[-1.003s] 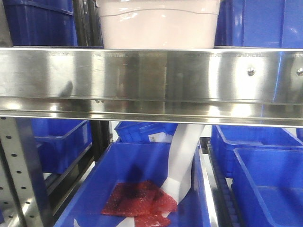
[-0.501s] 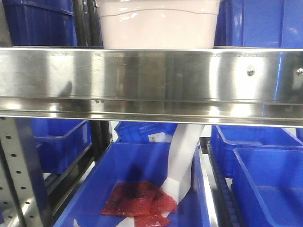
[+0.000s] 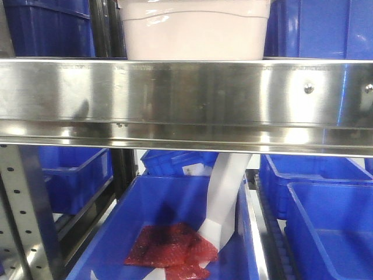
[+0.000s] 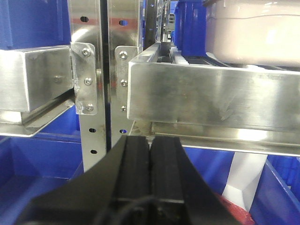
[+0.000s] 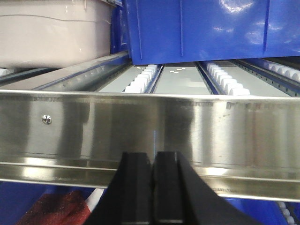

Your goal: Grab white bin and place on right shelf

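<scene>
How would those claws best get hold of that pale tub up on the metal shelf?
Probably from the front, one end effector on each short side of the tub: it is too wide for one. Blue bins crowd both sides, so gaps look tight.

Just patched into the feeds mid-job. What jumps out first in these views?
The broad shiny front rail of the right shelf cuts straight across the front view, with the white bin sitting on the level above it between blue bins. Below, an open blue bin holds a crumpled red bag beside a white chute-like piece. Both wrist views show neither the left gripper nor the right gripper, only what they face: the metal shelving and bins.
</scene>
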{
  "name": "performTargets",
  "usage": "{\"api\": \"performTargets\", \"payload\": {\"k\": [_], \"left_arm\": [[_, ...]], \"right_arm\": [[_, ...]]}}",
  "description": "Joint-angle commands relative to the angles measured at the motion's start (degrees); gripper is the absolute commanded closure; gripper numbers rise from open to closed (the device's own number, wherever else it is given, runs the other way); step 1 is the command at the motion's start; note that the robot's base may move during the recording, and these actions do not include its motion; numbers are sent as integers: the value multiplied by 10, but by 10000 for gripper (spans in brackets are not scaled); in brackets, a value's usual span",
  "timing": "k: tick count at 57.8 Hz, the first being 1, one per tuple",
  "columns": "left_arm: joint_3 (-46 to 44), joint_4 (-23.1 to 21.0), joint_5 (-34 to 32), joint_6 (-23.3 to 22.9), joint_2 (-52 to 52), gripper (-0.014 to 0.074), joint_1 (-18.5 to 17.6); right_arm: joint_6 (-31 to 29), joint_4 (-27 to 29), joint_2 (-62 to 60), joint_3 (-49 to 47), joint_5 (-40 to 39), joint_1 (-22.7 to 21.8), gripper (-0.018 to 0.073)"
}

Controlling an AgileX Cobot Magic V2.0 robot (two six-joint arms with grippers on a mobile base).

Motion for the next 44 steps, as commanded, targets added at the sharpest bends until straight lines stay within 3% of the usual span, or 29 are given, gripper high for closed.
{"api": "performTargets", "payload": {"k": [1, 44], "left_arm": [[7, -3, -52, -5, -6, 714, -3], [7, -3, -52, -5, -6, 714, -3]], "right_arm": [[1, 2, -12, -14, -52, -1, 489], [1, 2, -12, -14, -52, -1, 489]]}}
